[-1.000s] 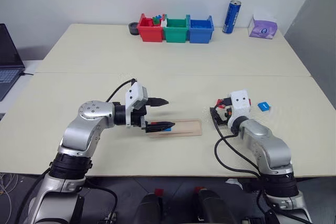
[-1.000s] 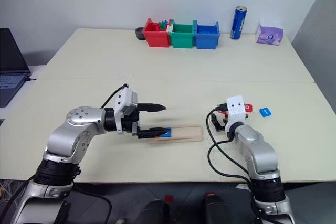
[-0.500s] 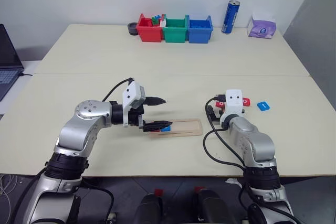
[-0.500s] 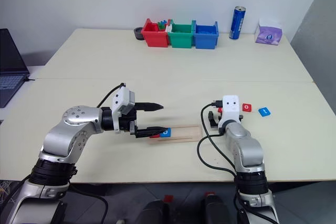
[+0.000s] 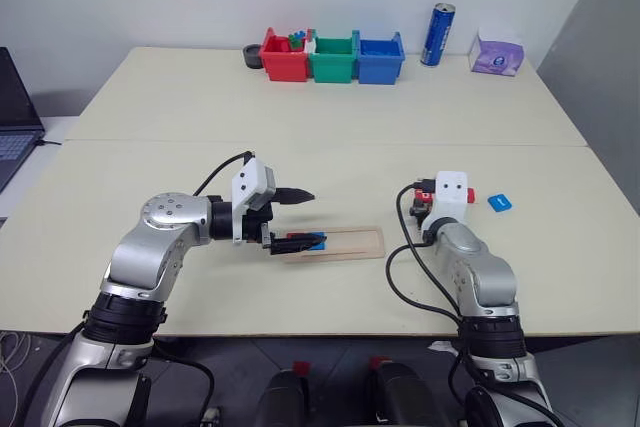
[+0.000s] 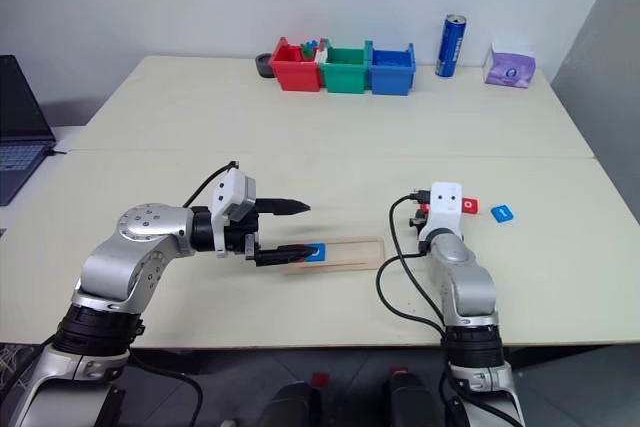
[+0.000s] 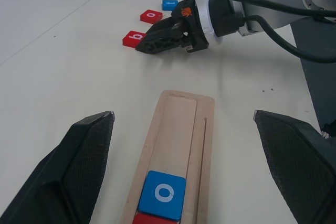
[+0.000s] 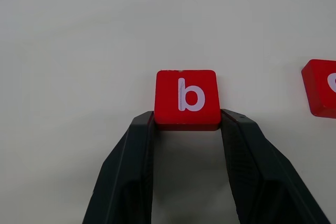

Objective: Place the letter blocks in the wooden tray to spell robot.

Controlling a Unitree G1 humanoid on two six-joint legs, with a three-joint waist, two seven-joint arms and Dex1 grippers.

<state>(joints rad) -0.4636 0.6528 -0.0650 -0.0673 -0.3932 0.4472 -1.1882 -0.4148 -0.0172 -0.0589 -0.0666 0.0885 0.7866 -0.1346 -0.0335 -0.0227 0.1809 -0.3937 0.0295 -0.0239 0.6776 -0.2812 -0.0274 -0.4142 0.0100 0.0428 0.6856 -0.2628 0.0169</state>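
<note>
Right tool (image 8: 186,124) has the red b block (image 8: 187,98) pinched at its near edge, flat on the bench (image 5: 150,97), and the wooden tray (image 5: 345,242) lies off to its left, long axis running left to right. Left tool (image 5: 292,218) hangs spread wide over the tray's left end, where the blue o block (image 7: 162,194) sits. The red block (image 7: 152,220) behind it is cut off, probably the r.

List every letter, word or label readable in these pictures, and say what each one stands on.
"b": red block between the right pincer's fingertips, on the table.
"o": blue block in the wooden tray.
"o": red block on the table.
Blue block on the table: letter too small to read.
Red block in the tray: letter cut off.
Blue can, purple pack: print too small.
</note>
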